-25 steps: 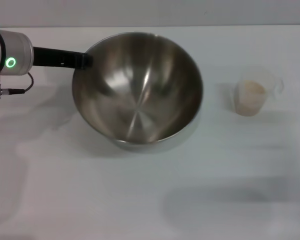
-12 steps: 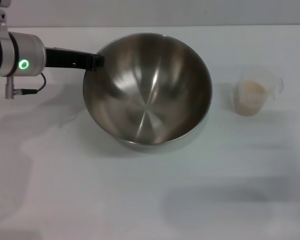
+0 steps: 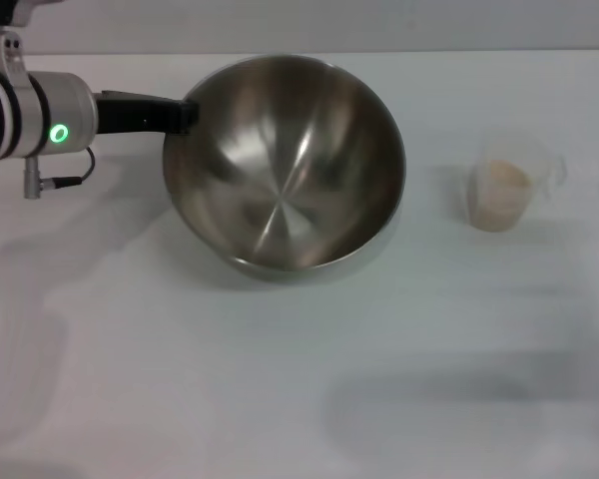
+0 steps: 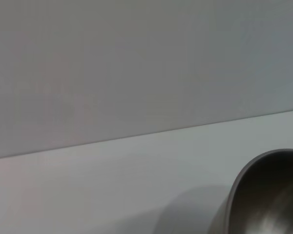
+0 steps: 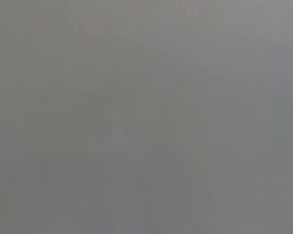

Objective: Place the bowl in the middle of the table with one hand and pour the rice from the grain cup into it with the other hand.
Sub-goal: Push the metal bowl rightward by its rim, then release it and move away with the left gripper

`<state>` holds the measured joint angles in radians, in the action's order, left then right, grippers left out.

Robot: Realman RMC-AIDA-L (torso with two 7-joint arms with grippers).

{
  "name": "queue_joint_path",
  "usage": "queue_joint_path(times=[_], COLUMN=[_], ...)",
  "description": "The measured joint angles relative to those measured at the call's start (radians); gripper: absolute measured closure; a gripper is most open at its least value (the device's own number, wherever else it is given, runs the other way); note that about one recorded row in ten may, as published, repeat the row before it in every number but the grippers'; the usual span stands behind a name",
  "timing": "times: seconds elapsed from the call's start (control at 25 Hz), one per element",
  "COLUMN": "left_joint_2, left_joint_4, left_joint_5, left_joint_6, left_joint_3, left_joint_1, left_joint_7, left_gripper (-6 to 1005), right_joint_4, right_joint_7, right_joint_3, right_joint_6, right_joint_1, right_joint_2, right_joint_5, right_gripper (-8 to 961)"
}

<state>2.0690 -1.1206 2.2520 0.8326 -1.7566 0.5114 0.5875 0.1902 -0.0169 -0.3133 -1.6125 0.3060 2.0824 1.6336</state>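
The steel bowl sits tilted at the table's far middle, its open side facing me. My left gripper reaches in from the left and is shut on the bowl's left rim. A part of the bowl's rim shows in the left wrist view. The clear grain cup stands upright to the right of the bowl, apart from it, with pale rice inside. My right gripper is out of view; the right wrist view shows only a plain grey surface.
The white table stretches in front of the bowl and cup. Its far edge runs just behind the bowl, against a grey wall.
My left arm has moved right with the bowl on its fingers, and the bowl has shifted right and toward the far edge. The grain cup has not moved.
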Motion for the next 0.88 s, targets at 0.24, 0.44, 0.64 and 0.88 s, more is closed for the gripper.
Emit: queue_joint_path(times=[0.24, 0.44, 0.64, 0.88], left_joint_2=[-0.001, 0.0, -0.001, 0.002], left_joint_4=[0.001, 0.001, -0.011, -0.036], left_joint_5=[-0.001, -0.001, -0.001, -0.015], left_joint_6=[-0.049, -0.051, -0.082, -0.277], left_joint_3=[0.058, 0.069, 0.071, 0.108], left_joint_1=[-0.01, -0.011, -0.026, -0.088], left_joint_7=[0.015, 0.026, 0.038, 0.045], left_gripper=[887, 770, 671, 531], right_joint_4=[-0.004, -0.005, -0.005, -0.004], right_joint_7=[0.0, 0.0, 0.0, 0.0], right_joint_3=[0.0, 0.0, 0.0, 0.0], right_joint_6=[-0.001, -0.003, -0.003, -0.008], right_joint_1=[0.004, 0.004, 0.006, 0.005], right_joint_2=[-0.001, -0.001, -0.001, 0.0], right_joint_5=[0.0, 0.0, 0.0, 0.0], right_gripper=[239, 239, 240, 240])
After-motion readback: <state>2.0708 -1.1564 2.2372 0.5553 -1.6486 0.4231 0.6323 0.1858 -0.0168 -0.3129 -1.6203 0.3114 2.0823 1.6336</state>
